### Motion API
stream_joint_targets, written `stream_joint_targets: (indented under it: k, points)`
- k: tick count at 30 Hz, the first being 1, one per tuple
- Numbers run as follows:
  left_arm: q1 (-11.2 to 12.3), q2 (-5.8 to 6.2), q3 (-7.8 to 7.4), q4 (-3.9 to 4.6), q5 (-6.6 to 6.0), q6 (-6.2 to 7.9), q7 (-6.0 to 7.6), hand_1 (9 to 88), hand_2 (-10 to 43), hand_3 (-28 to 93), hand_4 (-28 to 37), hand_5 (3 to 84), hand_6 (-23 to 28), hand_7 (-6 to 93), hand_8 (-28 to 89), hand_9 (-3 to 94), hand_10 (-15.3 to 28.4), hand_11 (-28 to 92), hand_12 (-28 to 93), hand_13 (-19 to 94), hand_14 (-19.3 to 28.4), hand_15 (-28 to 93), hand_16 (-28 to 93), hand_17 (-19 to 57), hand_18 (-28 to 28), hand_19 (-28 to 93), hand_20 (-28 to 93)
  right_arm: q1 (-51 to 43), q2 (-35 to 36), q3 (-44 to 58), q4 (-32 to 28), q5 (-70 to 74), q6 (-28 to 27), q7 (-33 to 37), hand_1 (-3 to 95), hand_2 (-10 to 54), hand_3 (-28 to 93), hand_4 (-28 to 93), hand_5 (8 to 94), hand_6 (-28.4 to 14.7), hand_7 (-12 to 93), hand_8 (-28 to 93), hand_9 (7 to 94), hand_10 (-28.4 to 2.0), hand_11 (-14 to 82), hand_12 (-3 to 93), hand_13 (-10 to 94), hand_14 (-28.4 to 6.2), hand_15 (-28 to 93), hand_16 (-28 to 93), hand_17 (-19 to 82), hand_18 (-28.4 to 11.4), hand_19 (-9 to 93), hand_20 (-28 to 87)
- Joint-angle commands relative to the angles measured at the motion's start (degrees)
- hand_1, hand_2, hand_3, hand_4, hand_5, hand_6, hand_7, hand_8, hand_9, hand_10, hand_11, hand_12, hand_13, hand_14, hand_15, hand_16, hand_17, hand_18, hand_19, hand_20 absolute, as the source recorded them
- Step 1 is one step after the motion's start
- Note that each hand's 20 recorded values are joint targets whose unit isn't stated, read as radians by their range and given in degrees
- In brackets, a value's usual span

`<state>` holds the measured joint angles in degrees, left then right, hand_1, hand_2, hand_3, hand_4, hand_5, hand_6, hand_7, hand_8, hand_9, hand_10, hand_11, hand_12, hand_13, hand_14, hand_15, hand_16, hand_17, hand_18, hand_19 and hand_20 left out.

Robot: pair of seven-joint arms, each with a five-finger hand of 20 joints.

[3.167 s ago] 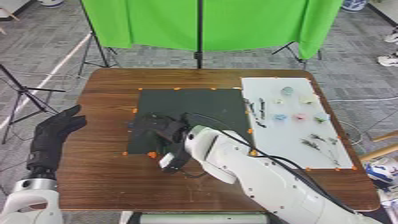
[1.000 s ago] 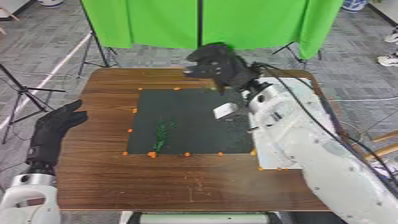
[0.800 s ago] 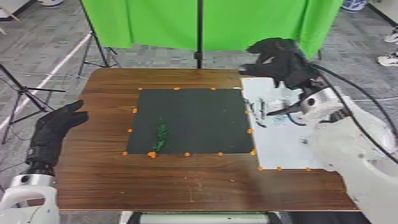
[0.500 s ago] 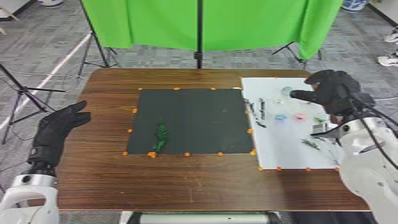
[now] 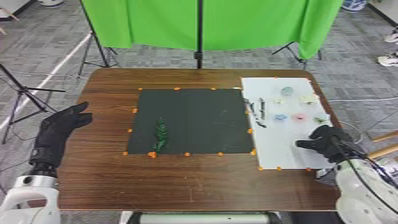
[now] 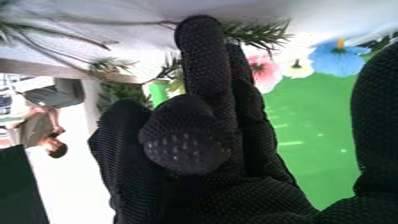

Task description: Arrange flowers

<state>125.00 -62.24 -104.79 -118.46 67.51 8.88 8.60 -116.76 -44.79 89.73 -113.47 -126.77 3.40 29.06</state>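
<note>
One green sprig (image 5: 162, 135) lies on a dk. mat (image 5: 200, 112), toward its near L corner. Mat & white sheet (image 5: 282, 142) are on a brown table (image 5: 191, 187); gray carpet (image 5: 151, 59) & green cloth (image 5: 258, 27) beyond. Blue flower (image 5: 281, 117) & pink flower (image 5: 300, 117) on sheet, w/ dk. strips (image 5: 262, 107) nearby. L hand (image 5: 60, 129) by table's L edge, relaxed open, empty. R hand (image 5: 330, 143) over sheet's near R part, fingers mostly straight, no grip visible; partly hides thin sprigs (image 6: 259, 34).

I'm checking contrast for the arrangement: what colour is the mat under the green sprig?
The mat is plain dark grey, nearly black; best seen in the head view.
</note>
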Motion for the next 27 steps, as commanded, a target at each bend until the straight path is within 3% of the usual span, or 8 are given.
stream_joint_targets:
  k: [1, 14, 27]
  points:
    - [0.60, -0.46, 0.24, 0.18, 0.57, -0.79, -0.36, 25.2, 15.2, 64, -28.3, 46.1, 6.9, 8.3, -5, 47.1, 16.0, 18, 11, 38, 19.3, 20, -2, 9.0, 12.5, 13, 16, -3.02, -0.55, 1.30, -1.12, 2.00, 2.75, -0.58, 24.6, -9.5, 61, -20, 59.6, -5.4, 17, -6, 77.2, -14.7, 31.4, 26.8, 88, -4.8, 69, 24, 65, -15.9, 93, 62]
    - [0.15, -0.20, 0.93, 0.38, 0.96, -1.22, -0.43, 25.3, 15.2, 64, -28.3, 46.1, 6.9, 8.4, -5, 47.2, 16.1, 18, 12, 38, 19.2, 20, -2, 9.0, 12.5, 13, 16, -4.91, 0.16, 6.65, -6.01, 1.90, 10.49, -3.42, 24.3, -9.5, 61, -20, 59.5, -4.9, 18, -6, 77.2, -14.7, 31.7, 26.6, 88, -4.6, 69, 25, 65, -16.0, 93, 63]
    - [0.50, -0.38, 0.73, 0.18, 1.21, -1.26, -0.58, 25.2, 15.2, 64, -28.3, 46.1, 6.9, 8.4, -5, 47.1, 16.1, 18, 11, 38, 19.3, 20, -2, 9.0, 12.5, 13, 16, -8.55, -1.43, 9.04, -3.52, -0.14, 5.48, -0.81, 23.4, -9.5, 61, -19, 59.6, -4.7, 18, -7, 76.9, -14.9, 31.2, 26.6, 88, -4.7, 69, 25, 65, -16.0, 93, 63]
